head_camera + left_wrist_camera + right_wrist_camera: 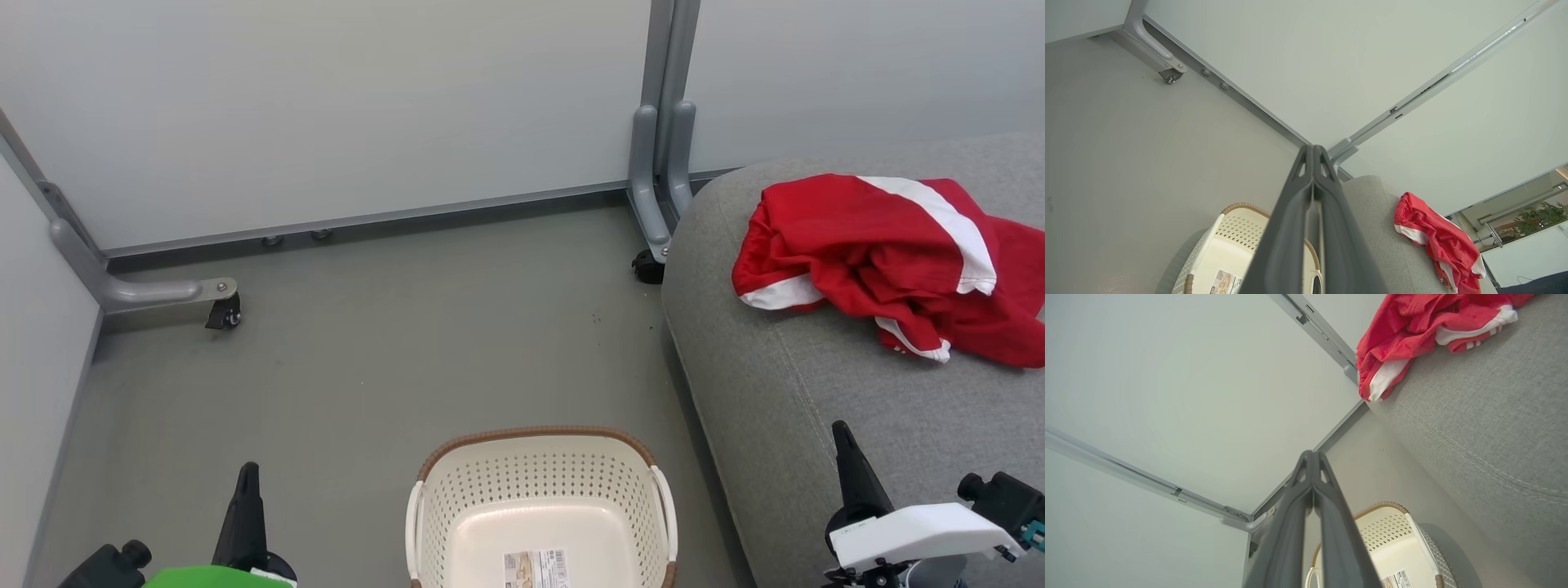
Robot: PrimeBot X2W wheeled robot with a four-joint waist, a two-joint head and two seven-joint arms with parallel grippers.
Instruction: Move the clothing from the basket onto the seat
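The red clothing (890, 261) with white stripes lies bunched on the grey seat (800, 392) at the right. The left wrist view shows the same clothing (1437, 237) on the seat (1376, 228), and so does the right wrist view, with the clothing (1412, 330) on the seat (1486, 416). On the floor at bottom centre the cream basket (540, 506) stands with nothing in its visible part but a label. My left gripper (246, 478) is shut with nothing in it, left of the basket. Over the seat's front, my right gripper (841, 437) is shut and holds nothing.
Pale partition panels on grey wheeled feet (220, 306) close off the back and left. A second grey foot (653, 245) stands by the seat's far corner. Grey floor (392, 351) lies between the basket and the panels.
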